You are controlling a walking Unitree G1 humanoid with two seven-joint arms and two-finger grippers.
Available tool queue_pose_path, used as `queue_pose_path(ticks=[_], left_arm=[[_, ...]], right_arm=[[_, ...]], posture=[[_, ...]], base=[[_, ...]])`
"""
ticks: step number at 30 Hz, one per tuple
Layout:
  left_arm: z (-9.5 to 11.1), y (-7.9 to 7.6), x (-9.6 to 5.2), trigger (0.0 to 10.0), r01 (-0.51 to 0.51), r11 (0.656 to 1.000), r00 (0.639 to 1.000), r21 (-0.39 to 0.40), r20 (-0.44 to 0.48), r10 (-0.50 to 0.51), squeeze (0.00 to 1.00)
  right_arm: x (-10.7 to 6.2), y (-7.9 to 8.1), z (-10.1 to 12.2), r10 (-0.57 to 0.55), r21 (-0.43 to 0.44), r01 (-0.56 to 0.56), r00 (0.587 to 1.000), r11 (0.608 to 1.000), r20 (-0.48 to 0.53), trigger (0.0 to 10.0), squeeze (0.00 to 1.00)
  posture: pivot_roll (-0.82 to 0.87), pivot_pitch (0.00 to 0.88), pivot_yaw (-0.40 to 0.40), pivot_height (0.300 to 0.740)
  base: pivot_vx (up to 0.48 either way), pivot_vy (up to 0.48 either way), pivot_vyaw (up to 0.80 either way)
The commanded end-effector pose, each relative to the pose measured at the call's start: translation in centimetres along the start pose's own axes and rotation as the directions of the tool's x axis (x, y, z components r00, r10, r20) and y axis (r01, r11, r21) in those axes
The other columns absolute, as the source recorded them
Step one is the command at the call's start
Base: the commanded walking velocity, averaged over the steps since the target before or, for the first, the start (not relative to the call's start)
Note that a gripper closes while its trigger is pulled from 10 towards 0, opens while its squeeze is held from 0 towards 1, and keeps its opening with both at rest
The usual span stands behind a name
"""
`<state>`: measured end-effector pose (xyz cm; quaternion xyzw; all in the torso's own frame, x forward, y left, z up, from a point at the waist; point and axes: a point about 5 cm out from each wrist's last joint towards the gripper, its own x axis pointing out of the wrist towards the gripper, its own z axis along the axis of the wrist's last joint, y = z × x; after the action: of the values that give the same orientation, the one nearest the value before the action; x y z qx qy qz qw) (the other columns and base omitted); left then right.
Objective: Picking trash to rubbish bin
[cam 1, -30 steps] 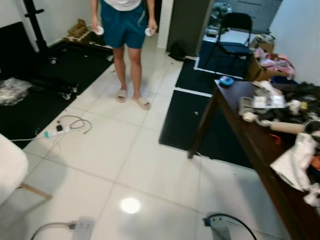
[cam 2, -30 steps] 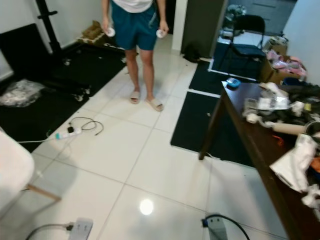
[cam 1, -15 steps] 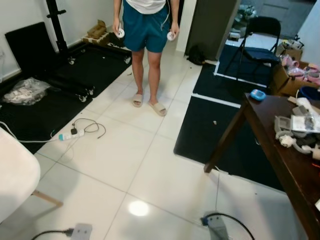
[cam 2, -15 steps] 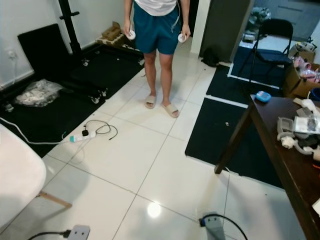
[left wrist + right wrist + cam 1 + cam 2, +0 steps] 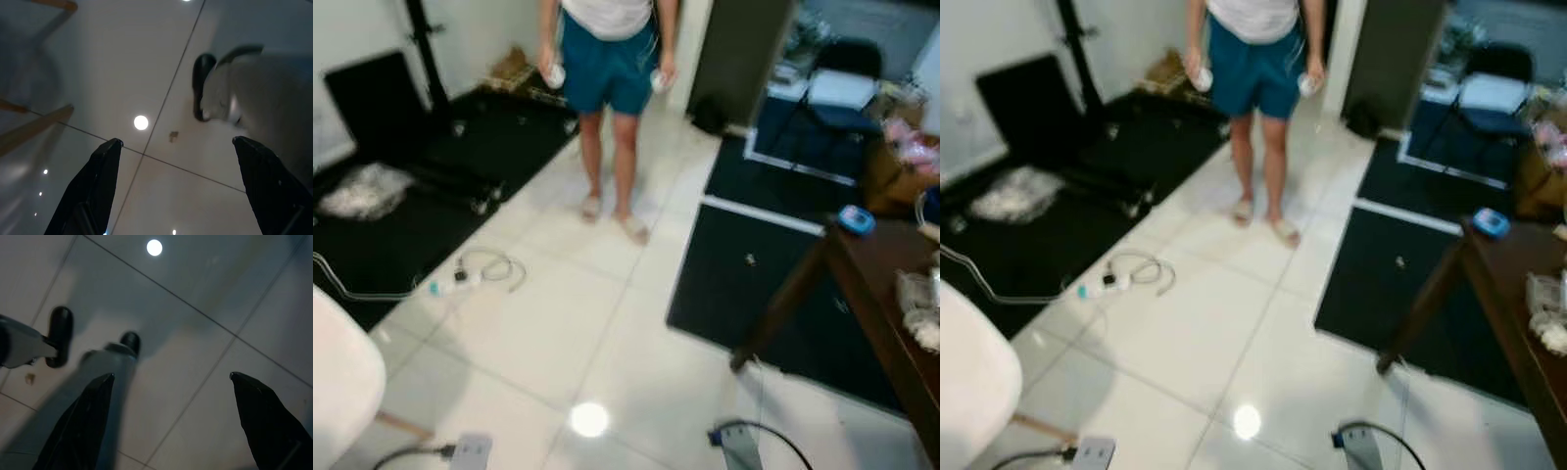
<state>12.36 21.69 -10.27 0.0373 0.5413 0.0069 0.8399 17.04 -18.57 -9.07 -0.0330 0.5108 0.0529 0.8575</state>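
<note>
From my head, blurred: a person in teal shorts [image 5: 604,69] stands on the glossy white tiled floor [image 5: 558,323]; a crumpled clear plastic bag [image 5: 364,190] lies on the black mat [image 5: 391,211], far left; left wrist: my left gripper [image 5: 176,147] hangs spread over tile; right wrist: my right gripper [image 5: 171,379] likewise spread, empty.

Person [image 5: 607,59] ahead, table [image 5: 891,323] right

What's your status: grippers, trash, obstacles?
Left gripper and right gripper open, hanging over bare floor tiles. Crumpled plastic lies on the black mat, far left. Person stands ahead; cable across floor.
</note>
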Motion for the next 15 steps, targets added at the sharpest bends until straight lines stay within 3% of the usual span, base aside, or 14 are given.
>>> queue_pose_path(ticks=[1, 5, 15], left_arm=[[0.14, -0.31, 0.07, 10.0, 0.007, 1.0, 1.0, -0.005, -0.002, -0.007, 0.0], [0.13, -0.27, 0.06, 10.0, 0.005, 1.0, 1.0, -0.008, -0.001, -0.005, 0.0], [0.06, 0.03, 0.02, 10.0, -0.016, 1.0, 1.0, -0.013, -0.001, 0.016, 0.0]], right_arm=[[-0.08, 0.04, -0.9, 0.003, -0.006, -0.003, 0.999, 1.0, -0.034, 10.0, 0.0], [-0.06, 0.12, -0.89, 0.005, -0.007, -0.005, 0.999, 1.0, -0.034, 10.0, 0.0], [-0.08, 0.36, -1.28, 0.011, -0.001, -0.011, 0.999, 1.0, -0.046, 10.0, 0.0]], posture=[[0.11, 0.057, -0.066, 0.74], [0.11, 0.061, -0.064, 0.74], [0.11, 0.069, -0.057, 0.74]], base=[[0.345, 0.0, -0.74], [0.329, 0.0, -0.77], [0.0, 0.0, -0.8]])
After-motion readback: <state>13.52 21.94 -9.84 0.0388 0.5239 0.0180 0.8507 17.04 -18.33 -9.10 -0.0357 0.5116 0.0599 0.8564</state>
